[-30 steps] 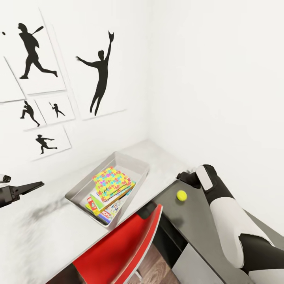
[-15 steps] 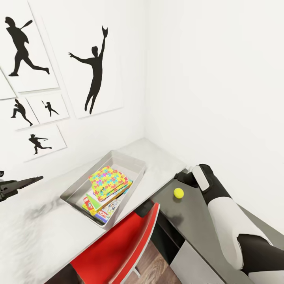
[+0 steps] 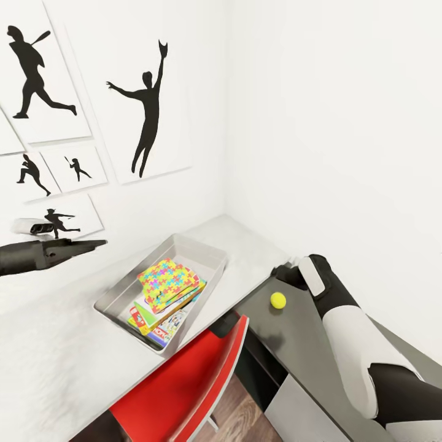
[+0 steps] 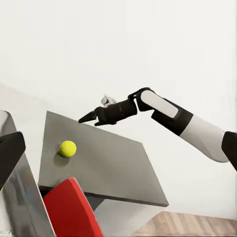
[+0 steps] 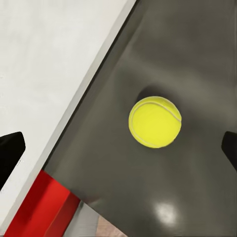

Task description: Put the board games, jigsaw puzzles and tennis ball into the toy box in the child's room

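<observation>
Head view: I see the toy box (image 3: 212, 261) on the pale desk (image 3: 73, 362), holding the jigsaw puzzles (image 3: 167, 282) stacked on the board games (image 3: 161, 322); cover lettering is too small to read. The tennis ball (image 3: 278, 300) rests on the dark lower desk section, just beside the right claw (image 3: 283, 274). The left claw (image 3: 92, 245) hovers above the desk, fingers wide apart. A red chair (image 3: 184, 387) stands below. Left wrist view: the ball (image 4: 67, 148) lies apart from the right claw (image 4: 85, 119), whose tips stand apart. Right wrist view: the ball (image 5: 155, 121) sits between the right claw's fingertips (image 5: 10, 153), which stand wide apart, not touching it.
</observation>
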### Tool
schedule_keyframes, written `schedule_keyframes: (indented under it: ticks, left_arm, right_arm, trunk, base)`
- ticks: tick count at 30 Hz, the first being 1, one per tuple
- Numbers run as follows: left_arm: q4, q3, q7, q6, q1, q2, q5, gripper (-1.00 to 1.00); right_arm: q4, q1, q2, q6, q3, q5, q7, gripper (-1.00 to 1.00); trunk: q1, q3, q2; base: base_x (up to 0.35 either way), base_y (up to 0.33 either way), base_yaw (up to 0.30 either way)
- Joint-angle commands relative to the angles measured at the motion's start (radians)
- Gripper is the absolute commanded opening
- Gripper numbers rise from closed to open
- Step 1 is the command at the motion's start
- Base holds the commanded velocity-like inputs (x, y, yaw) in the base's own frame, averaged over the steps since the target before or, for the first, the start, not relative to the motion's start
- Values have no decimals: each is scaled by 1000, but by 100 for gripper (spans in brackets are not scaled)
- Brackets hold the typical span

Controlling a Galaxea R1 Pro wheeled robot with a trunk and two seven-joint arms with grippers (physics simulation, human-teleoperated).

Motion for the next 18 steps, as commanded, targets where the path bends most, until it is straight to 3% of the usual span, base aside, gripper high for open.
schedule_keyframes:
  ticks: [1, 7, 18]
  left_arm:
    - [1, -8, -4, 11, -6, 0, -1, 100]
    - [4, -33, -4, 11, -25, -6, -6, 100]
    - [6, -35, -4, 6, -24, -6, -9, 100]
  right_arm:
    - [-1, -2, 1, 0, -3, -11, -10, 100]
    - [-1, -11, -2, -8, -2, -10, -10, 100]
    - [-1, -14, 1, -11, -1, -9, -10, 100]
  trunk:
    - [1, -2, -2]
    - [1, -2, -2]
    - [1, -2, -2]
  base:
    - [0, 0, 0]
    - [0, 0, 0]
    - [0, 0, 0]
